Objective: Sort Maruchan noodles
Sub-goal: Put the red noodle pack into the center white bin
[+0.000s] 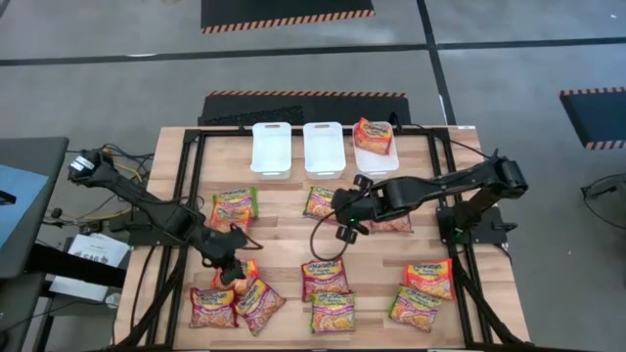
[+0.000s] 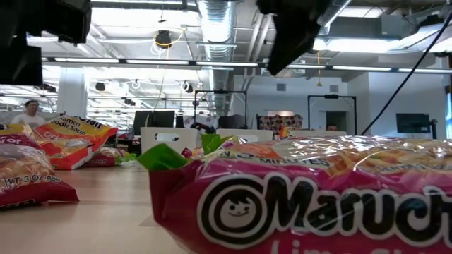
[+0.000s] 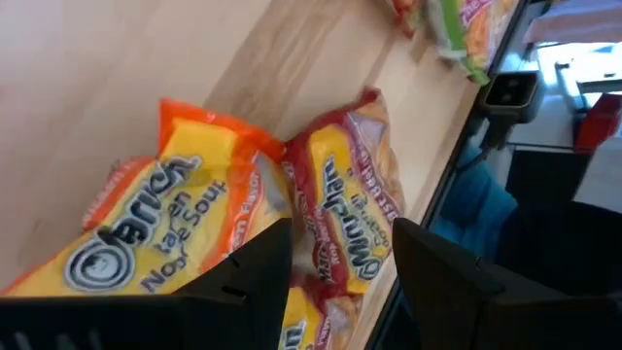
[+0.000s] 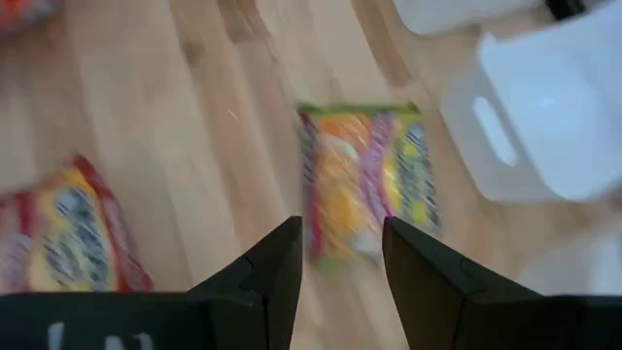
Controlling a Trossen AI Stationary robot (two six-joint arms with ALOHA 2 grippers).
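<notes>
many glossy orange-yellow maruchan noodles [image 1: 328, 278] packets lie scattered flat on table [image 1: 284, 230].

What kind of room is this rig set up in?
Probably an open lab or industrial workspace: exposed ceiling ducting, hazard-striped floor mats, and monitors beyond the wooden table where the Maruchan noodles lie.

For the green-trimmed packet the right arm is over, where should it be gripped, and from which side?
Probably from straight above, across the green-trimmed packet's narrow width near its middle. It lies flat on the table with bare wood along both long edges, so fingers fit either side. The right tool is open above its near end; the left tool hangs elsewhere.
</notes>
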